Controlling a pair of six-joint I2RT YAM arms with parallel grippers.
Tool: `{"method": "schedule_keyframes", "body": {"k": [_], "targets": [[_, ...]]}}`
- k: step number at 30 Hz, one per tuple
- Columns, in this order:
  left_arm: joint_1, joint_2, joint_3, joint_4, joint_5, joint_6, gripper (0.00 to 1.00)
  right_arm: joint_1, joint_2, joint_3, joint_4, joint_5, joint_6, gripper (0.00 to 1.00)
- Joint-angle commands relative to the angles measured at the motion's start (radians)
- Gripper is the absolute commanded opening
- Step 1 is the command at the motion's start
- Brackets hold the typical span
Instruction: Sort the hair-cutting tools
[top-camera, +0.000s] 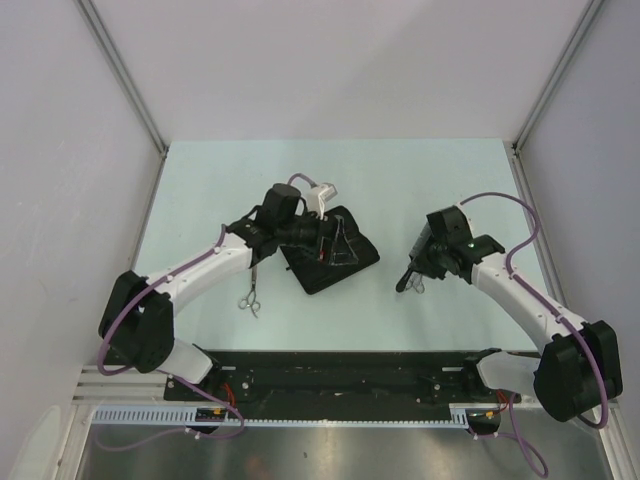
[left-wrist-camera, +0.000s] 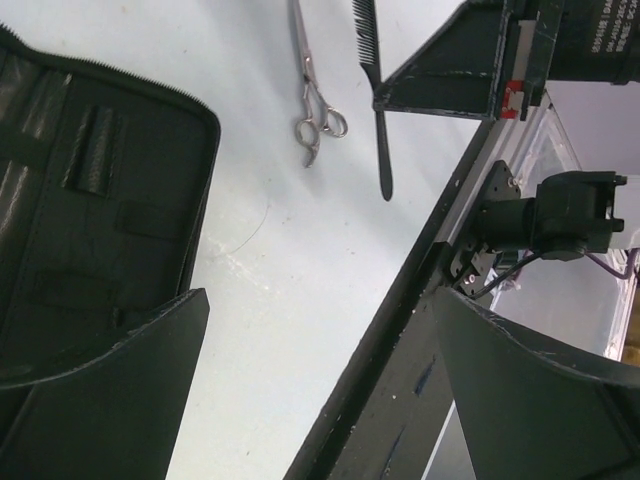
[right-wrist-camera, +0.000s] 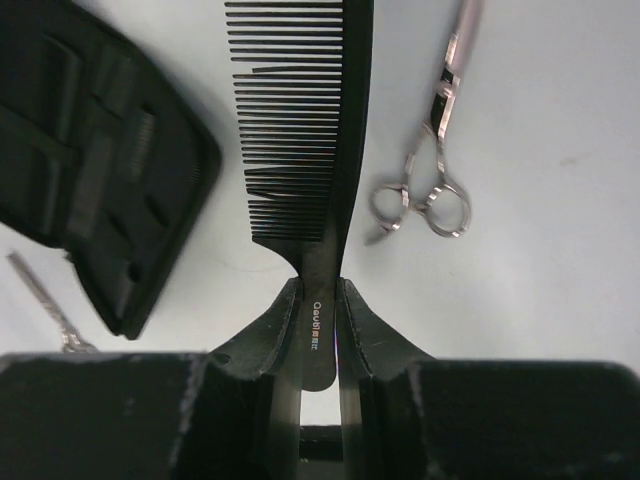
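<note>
Right wrist view: we see the black handled comb (right-wrist-camera: 348, 140) pinched at its handle between the fingers of the right end effector (right-wrist-camera: 320, 300), teeth pointing toward the case (right-wrist-camera: 90, 170). The comb is clear of the counter (top-camera: 200, 190). One pair of scissors (right-wrist-camera: 432, 190) lies just beside the comb, on its side away from the case. A second pair of scissors (top-camera: 250, 298) lies on the counter near the case's opposite side. The left end effector (left-wrist-camera: 320, 350) hovers over the case's edge, its fingers spread wide with nothing between them.
</note>
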Motion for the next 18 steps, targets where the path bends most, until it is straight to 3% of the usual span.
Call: {"method": "schedule_keyframes", "body": {"k": [1, 18], "targets": [[-0.037, 0.010, 0.057, 0.069, 0.022, 0.031, 1.00, 0.005, -0.008, 0.068, 0.098, -0.017, 0.022, 0.09], [-0.157, 0.245, 0.270, 0.139, -0.076, 0.036, 0.99, 0.008, -0.003, 0.134, 0.235, -0.141, 0.075, 0.08]]}}
